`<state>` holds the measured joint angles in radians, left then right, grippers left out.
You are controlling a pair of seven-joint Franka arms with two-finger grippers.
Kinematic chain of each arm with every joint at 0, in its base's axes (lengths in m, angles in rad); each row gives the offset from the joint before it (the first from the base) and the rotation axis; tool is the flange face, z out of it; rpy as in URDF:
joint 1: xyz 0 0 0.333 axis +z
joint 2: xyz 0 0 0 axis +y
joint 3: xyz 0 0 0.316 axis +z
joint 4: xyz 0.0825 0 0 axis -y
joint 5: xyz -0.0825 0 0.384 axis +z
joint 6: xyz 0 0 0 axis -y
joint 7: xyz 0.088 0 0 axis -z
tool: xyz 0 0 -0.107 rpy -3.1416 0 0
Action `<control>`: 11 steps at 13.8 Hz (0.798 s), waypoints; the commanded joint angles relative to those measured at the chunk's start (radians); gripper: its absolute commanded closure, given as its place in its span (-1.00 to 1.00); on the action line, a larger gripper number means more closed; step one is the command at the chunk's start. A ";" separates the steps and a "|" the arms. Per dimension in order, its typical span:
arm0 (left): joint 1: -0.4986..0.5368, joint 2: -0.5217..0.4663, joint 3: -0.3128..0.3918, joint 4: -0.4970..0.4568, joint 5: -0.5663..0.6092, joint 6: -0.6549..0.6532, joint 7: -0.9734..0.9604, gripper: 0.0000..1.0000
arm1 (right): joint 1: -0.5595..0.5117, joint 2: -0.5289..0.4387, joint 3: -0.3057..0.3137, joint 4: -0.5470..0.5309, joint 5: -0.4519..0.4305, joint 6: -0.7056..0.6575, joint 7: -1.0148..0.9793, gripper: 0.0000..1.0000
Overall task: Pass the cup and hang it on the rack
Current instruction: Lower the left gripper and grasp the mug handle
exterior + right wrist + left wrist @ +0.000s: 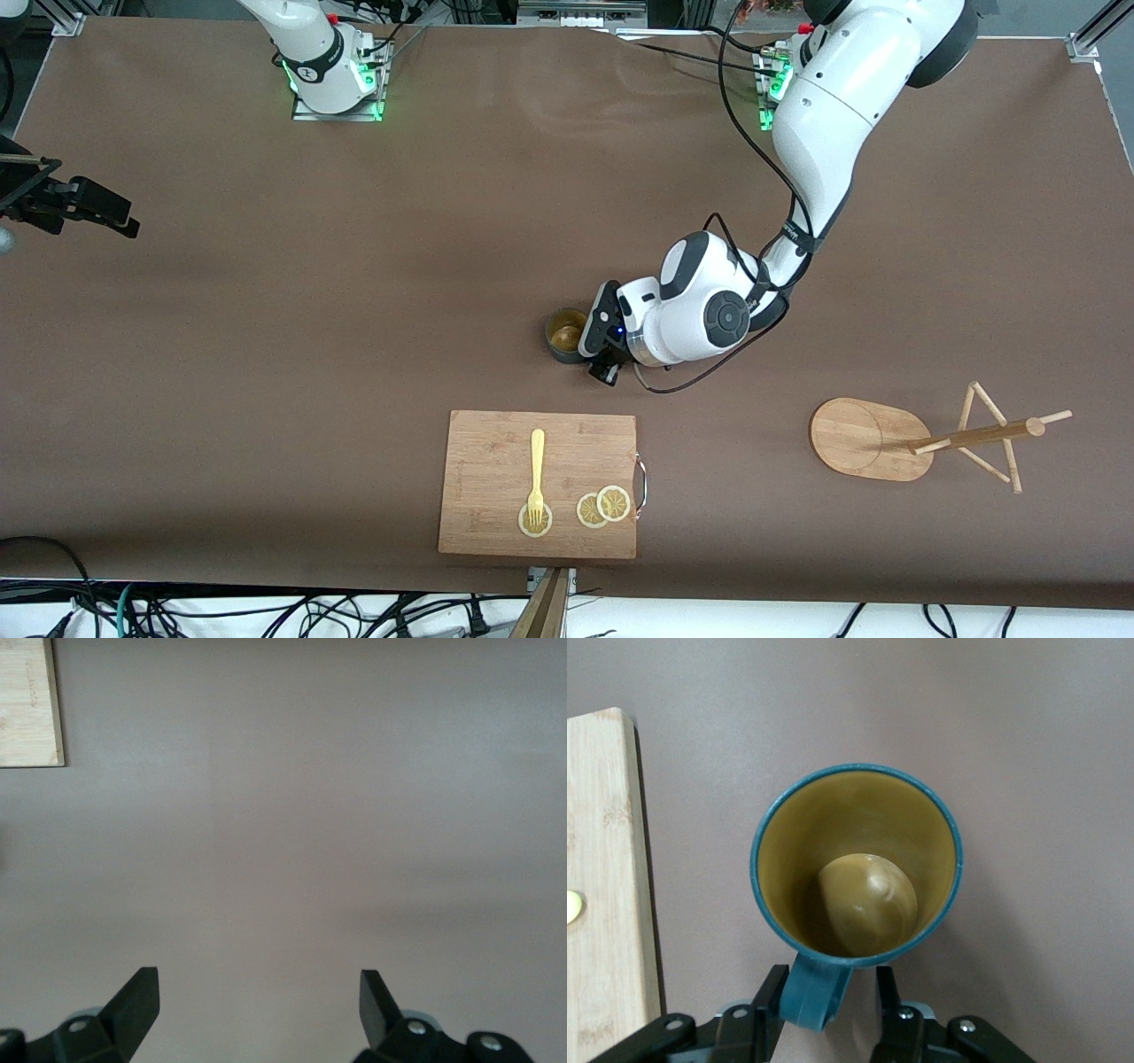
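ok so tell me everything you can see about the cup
The cup is a small dark teal mug with a yellow-orange inside, empty, with one side handle. It stands upright on the brown table, farther from the front camera than the cutting board. The left gripper straddles its handle, fingers on either side with small gaps showing.

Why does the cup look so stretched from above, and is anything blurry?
Left wrist view: the close lens widens the cup's rim and shrinks its base; handle and fingers stay sharp. Front view: even light, faint shadow beside the rack. Right wrist view: soft, featureless table.
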<state>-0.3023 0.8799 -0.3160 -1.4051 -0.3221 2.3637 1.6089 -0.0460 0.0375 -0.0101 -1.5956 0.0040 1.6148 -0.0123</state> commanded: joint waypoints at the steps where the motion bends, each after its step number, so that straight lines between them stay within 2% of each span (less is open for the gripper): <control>1: 0.002 -0.015 0.000 -0.008 0.017 0.000 -0.020 0.80 | -0.005 -0.004 0.004 0.000 0.016 -0.006 0.008 -1.00; 3: 0.006 -0.016 0.000 -0.014 0.017 -0.003 -0.020 0.89 | -0.005 -0.004 0.004 0.000 0.016 -0.006 0.008 -1.00; 4: 0.006 -0.018 0.000 -0.015 0.017 -0.006 -0.018 1.00 | -0.005 -0.004 0.004 0.000 0.016 -0.006 0.008 -1.00; 8: 0.028 -0.036 0.003 -0.017 0.017 -0.030 -0.018 1.00 | -0.005 -0.004 0.004 0.000 0.016 -0.006 0.008 -1.00; 11: 0.071 -0.079 0.005 -0.011 -0.005 -0.142 -0.020 1.00 | -0.005 -0.004 0.004 0.000 0.016 -0.006 0.008 -1.00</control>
<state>-0.2656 0.8590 -0.3112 -1.4039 -0.3222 2.3051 1.6006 -0.0460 0.0376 -0.0101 -1.5956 0.0041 1.6147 -0.0122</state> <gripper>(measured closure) 0.789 0.000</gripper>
